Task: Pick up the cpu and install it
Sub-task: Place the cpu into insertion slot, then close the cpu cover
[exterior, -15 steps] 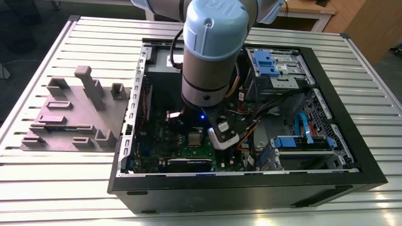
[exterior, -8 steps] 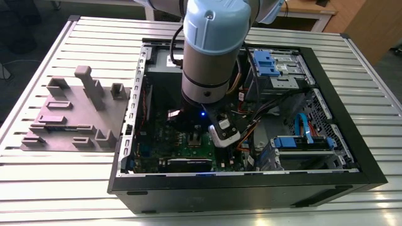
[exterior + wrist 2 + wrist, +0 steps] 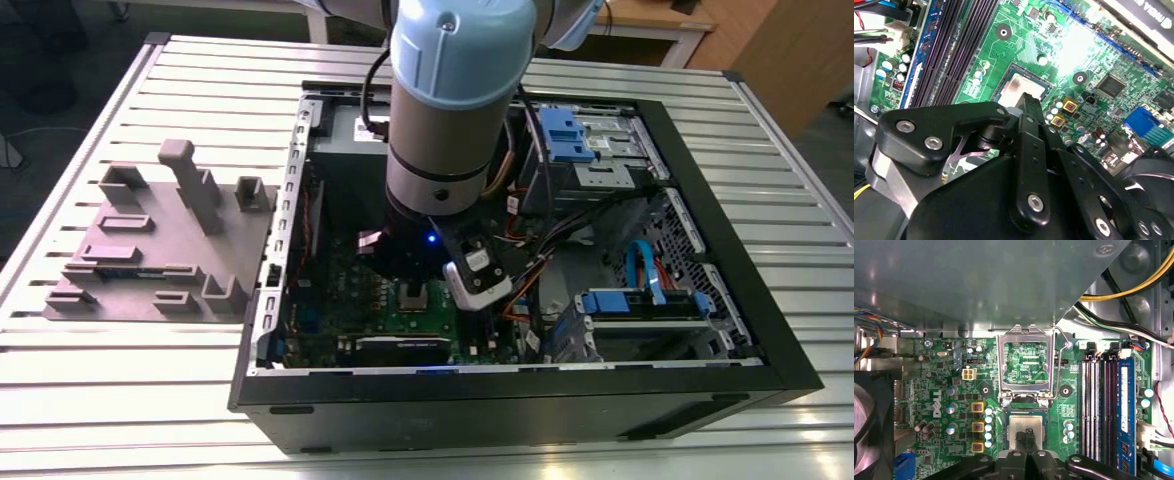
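Slatted metal table point(image 3: 801, 230) is carrying an open computer case point(image 3: 721, 385). Gripper point(image 3: 1026, 436) is hanging low over the green board point(image 3: 954, 390), fingers pressed together above the cpu point(image 3: 1025, 424), which is lying in its socket beside the raised socket frame point(image 3: 1025, 365)

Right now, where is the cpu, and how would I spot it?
Look inside the open black computer case at the green board. The cpu lies in the socket below the raised metal frame, under the gripper. It is a flat silvery square, unlike the green parts around it.
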Motion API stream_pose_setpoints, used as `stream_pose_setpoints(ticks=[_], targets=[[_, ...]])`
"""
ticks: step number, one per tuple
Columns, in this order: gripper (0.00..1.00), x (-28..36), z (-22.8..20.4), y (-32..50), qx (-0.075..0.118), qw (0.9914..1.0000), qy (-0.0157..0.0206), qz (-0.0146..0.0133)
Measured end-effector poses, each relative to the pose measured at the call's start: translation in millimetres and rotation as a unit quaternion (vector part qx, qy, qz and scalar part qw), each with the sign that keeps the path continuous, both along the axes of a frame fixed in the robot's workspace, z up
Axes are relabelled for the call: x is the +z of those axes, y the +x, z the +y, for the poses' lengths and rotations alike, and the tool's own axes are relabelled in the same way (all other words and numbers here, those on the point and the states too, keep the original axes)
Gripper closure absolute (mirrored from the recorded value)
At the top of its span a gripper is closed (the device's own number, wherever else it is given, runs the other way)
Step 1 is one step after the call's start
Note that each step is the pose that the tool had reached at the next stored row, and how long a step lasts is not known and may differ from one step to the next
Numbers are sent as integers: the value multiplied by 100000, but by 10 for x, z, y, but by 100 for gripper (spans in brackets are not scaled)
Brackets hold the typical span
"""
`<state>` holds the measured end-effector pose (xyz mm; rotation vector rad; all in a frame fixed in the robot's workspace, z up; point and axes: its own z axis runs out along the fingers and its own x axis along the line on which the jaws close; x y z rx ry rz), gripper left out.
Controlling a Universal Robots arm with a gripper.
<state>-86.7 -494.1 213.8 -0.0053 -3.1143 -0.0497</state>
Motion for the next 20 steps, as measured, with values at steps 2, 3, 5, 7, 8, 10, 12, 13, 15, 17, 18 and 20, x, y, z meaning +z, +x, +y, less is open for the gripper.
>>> stream_pose_setpoints(ticks=[2, 3, 5, 7, 8, 10, 12, 13, 15, 17, 18, 20], targets=[[90, 0, 0, 0, 2, 100000, 2, 1], [90, 0, 0, 0, 1, 100000, 2, 3], [90, 0, 0, 0, 1, 100000, 2, 4], [90, 0, 0, 0, -1, 100000, -1, 22], [90, 0, 0, 0, 1, 100000, 4, 33], [90, 0, 0, 0, 1, 100000, 3, 36], [90, 0, 0, 0, 0, 100000, 0, 38], [90, 0, 0, 0, 1, 100000, 4, 38], [90, 0, 0, 0, -1, 100000, -1, 42], [90, 0, 0, 0, 1, 100000, 0, 42], [90, 0, 0, 0, 3, 100000, 3, 41], [90, 17, 0, -1, 4, 100000, -3, 32]])
